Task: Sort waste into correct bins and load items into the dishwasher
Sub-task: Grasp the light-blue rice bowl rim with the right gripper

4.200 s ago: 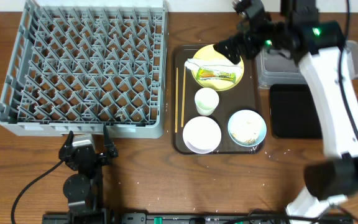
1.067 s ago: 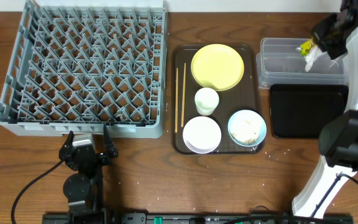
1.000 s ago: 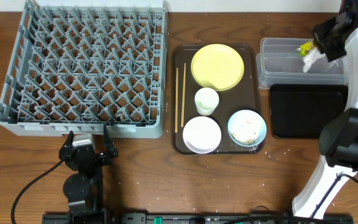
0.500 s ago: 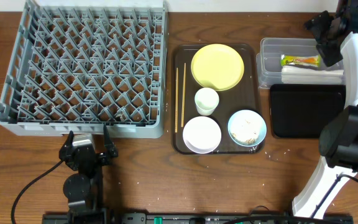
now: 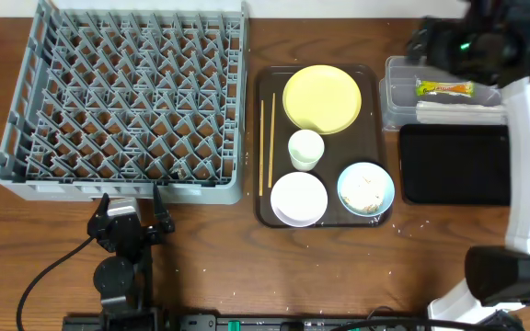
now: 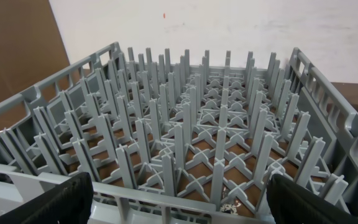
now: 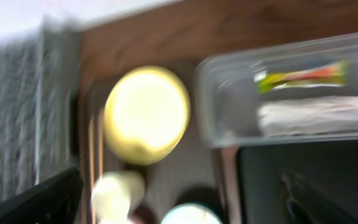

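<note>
The green-and-yellow snack wrapper (image 5: 444,89) lies flat inside the clear tub (image 5: 389,101) at the upper right of the overhead frame, with the white folded paper (image 5: 458,110) just below it in the same tub. The black tray (image 5: 454,165) sits directly beneath the tub, touching or nearly touching its lower edge. The right end effector (image 7: 179,202) is motion-blurred over the tub's upper left corner; its wrist view shows the two dark fingers spread wide at the bottom corners with nothing between them. In the middle of the desk (image 5: 247,267), the brown serving tray (image 5: 263,210) carries the yellow plate (image 5: 322,98) at the top, the small white cup (image 5: 305,149) below it, the white bowl (image 5: 298,198) at the lower left, and the light-blue bowl (image 5: 365,188) at the lower right with whitish rice scraps (image 5: 368,195) inside. The two chopsticks (image 5: 267,145) lie side by side along the tray's left edge. The grey dish rack (image 5: 127,97) fills the upper left. The left end effector (image 5: 130,210) rests just below the rack, fingers spread and holding nothing.
</note>
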Robot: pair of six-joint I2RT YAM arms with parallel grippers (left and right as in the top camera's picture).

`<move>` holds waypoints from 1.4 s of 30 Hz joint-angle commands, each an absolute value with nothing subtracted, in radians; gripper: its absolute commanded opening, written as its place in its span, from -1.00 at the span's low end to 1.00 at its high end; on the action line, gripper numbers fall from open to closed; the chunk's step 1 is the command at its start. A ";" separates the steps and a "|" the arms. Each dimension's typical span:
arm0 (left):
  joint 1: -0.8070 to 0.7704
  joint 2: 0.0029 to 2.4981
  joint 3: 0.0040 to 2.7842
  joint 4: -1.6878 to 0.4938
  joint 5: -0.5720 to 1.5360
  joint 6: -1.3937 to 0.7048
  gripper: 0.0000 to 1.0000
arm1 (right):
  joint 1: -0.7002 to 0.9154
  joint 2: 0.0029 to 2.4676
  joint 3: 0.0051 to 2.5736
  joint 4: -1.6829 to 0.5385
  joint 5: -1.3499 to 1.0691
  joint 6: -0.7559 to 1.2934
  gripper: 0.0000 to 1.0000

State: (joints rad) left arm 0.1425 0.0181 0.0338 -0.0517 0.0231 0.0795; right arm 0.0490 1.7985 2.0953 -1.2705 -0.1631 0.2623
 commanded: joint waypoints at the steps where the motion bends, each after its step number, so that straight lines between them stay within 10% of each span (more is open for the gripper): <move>1: 0.146 0.019 0.004 -0.069 0.014 0.086 0.81 | 0.135 1.836 2.074 -1.329 -0.172 0.170 0.87; 42: 0.146 0.019 0.004 -0.070 0.014 0.086 0.81 | 0.460 1.844 1.184 -0.867 0.056 0.476 -0.73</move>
State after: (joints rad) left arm 0.1425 0.0181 0.0334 -0.0517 0.0231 0.0795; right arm 0.4374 1.8420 1.2022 -0.8642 0.0261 0.4610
